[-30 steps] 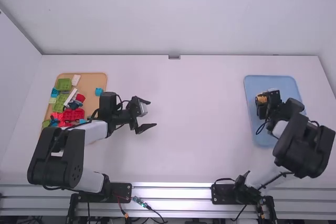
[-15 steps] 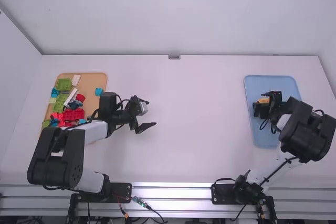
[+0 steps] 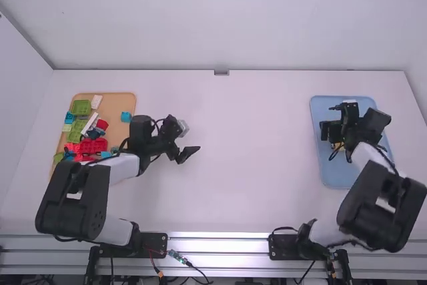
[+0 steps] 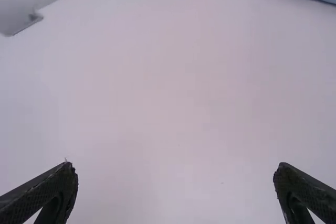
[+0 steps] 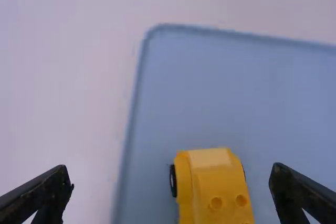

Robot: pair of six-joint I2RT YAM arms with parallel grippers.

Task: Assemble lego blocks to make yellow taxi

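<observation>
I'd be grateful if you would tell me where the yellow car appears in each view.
Right wrist view: bottom edge, just right of middle, the yellow car.
Left wrist view: top edge, towards the right corner, cut off by the edge.
High view: right side, mostly hidden, a small yellow patch.
Shared landmark: the blue tray it stands on.

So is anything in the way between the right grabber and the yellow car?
Nothing I can see. The right gripper is open over the blue tray, and the yellow car sits on that tray, with no block or wall showing between them.
</observation>
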